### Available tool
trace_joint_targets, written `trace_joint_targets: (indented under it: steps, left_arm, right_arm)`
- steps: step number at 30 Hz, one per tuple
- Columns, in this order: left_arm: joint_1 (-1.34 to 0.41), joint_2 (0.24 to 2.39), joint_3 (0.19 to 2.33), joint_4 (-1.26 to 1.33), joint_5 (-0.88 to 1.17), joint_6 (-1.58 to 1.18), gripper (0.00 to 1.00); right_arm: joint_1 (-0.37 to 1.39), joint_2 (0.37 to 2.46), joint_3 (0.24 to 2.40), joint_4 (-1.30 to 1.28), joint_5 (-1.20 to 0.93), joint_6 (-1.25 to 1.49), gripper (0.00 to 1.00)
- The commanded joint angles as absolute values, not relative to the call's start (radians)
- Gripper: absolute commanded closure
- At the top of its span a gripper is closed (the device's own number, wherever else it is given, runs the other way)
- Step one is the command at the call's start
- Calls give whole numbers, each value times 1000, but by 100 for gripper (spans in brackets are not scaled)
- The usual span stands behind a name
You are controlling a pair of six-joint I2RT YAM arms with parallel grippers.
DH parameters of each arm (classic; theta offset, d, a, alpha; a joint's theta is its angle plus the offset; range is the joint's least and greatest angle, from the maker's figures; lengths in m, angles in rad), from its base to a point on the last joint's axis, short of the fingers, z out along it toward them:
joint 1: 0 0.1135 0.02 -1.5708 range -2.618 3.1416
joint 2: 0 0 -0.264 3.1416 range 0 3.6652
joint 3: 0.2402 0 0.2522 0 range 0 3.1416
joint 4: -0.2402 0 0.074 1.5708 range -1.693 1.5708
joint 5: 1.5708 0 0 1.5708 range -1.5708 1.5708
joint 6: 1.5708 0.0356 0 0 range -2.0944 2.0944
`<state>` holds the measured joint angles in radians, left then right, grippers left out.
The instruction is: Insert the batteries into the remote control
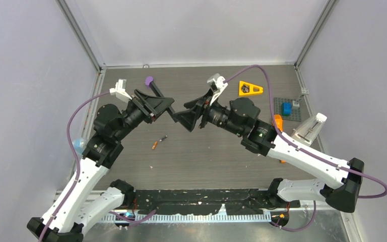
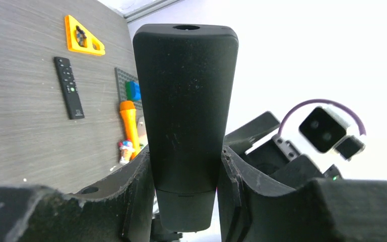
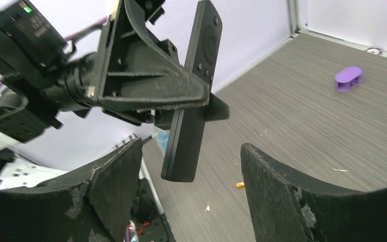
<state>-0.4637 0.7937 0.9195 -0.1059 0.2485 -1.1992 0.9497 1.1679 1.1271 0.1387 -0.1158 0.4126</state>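
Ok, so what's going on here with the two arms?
The left gripper holds a black remote clamped in its jaws, raised above the table. The right gripper faces it, jaws open, close to the remote's free end and gripping nothing. Two small batteries, one orange and one dark, lie on the table below them, not yet loaded.

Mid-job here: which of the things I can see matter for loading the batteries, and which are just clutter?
For the job:
- remote, gripped in the left claw
- right claw, open beside it
- two batteries on the table

Just lying about:
- second remote
- orange triangle
- purple piece
- thick orange stick
- grey brick plate
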Motion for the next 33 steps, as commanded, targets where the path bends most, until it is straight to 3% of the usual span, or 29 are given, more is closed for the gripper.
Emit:
trace_joint_targets:
  steps: [1, 6, 16, 19, 26, 29, 33]
  left_arm:
    - [-459, 778, 930, -65, 221, -1346, 100]
    - [-459, 770, 878, -7, 231, -1443, 100]
    - [-459, 745, 875, 3, 228, -1434, 97]
    - [-459, 736, 872, 3, 225, -1421, 83]
    - [-456, 693, 814, 159, 199, -1319, 32]
    - [-454, 661, 802, 202, 181, -1216, 21]
    - [-453, 657, 796, 244, 195, -1129, 16]
  right_arm:
    - [1035, 1189, 1153, 91, 87, 243, 25]
    - [1088, 1232, 1195, 86, 167, 198, 33]
    - [1104, 1235, 1220, 114, 233, 162, 74]
    - [1104, 1223, 1225, 111, 215, 167, 82]
    - [1075, 1178, 1250, 87, 78, 236, 92]
    - [1019, 1166, 1264, 83, -100, 325, 93]
    - [906, 1177, 1249, 171, -337, 506, 93]
